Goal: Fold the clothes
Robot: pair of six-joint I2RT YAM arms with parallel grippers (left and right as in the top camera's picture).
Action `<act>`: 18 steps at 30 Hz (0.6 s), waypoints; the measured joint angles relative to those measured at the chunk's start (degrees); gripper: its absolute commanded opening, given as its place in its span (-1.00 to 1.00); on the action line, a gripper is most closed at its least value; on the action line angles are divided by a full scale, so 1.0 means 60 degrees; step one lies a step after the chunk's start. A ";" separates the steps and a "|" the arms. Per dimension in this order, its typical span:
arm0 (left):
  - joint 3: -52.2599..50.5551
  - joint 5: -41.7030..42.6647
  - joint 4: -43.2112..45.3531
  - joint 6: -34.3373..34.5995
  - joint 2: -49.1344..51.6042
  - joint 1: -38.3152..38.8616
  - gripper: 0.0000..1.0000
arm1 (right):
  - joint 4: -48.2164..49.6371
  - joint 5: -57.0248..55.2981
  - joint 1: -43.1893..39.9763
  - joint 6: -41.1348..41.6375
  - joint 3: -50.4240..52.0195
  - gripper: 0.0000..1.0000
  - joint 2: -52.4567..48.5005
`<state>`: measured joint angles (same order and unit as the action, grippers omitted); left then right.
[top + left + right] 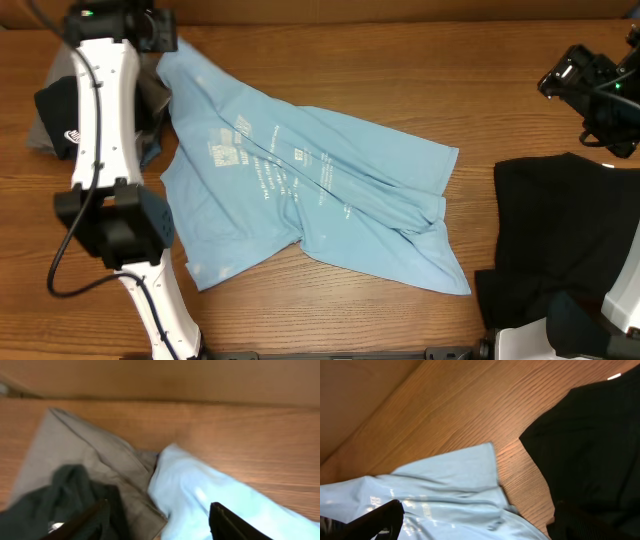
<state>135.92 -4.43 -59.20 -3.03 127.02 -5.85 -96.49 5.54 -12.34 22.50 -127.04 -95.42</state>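
Observation:
The light blue T-shirt (320, 190) lies crumpled across the middle of the table, its pale printed text facing up. My left gripper (160, 38) hovers over the shirt's far-left corner. In the left wrist view the gripper (160, 527) is open, and the blue corner (195, 495) and a grey garment (85, 455) lie between its fingers and beyond them. A black T-shirt (565, 235) lies flat at the right. My right gripper (588, 88) is raised at the far right. In its wrist view it (480, 525) stands wide open above the blue shirt's edge (450, 475), with the black shirt (590, 440) to one side.
A pile of grey and dark clothes (50, 115) sits at the far left beside the left arm (100, 130). A dark garment (55, 495) lies on the grey one. Bare wooden table (400, 60) runs along the back. The right arm's white base (625, 290) is at the lower right.

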 measured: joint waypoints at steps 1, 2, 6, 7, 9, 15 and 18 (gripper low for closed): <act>0.0058 0.0098 -0.0076 0.0022 -0.0219 -0.0029 0.45 | -0.0018 0.0000 0.0000 -0.0007 -0.0007 1.00 -0.0091; 0.0069 0.0233 -0.0189 -0.0004 -0.0397 0.0011 0.46 | -0.0051 -0.0007 0.0000 0.0000 -0.0007 1.00 -0.0208; 0.0069 0.0583 -0.0579 -0.0098 -0.0710 0.0328 0.50 | -0.0102 -0.0007 0.0000 -0.0004 -0.0004 0.99 -0.0900; 0.0066 0.0641 -0.0707 -0.0135 -0.0787 0.0419 0.53 | -0.0095 -0.0007 0.0000 0.0000 0.0018 0.98 -0.1122; 0.0040 0.0725 -0.1020 -0.0233 -0.1020 0.0590 0.57 | -0.0047 -0.0007 0.0004 0.0000 0.0189 0.98 -0.1472; 0.0025 0.0863 -0.1978 -0.0306 -0.2659 0.1056 0.68 | 0.0849 -0.0015 0.0007 -0.0007 0.1938 0.84 -0.2033; 0.0036 0.0889 -0.2557 -0.0299 -0.3705 0.1257 0.68 | 0.1727 -0.0036 -0.0007 0.0007 0.3366 0.17 -0.2069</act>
<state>136.14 0.91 -74.54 -4.82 104.79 1.69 -86.13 5.32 -12.38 22.55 -106.85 -107.83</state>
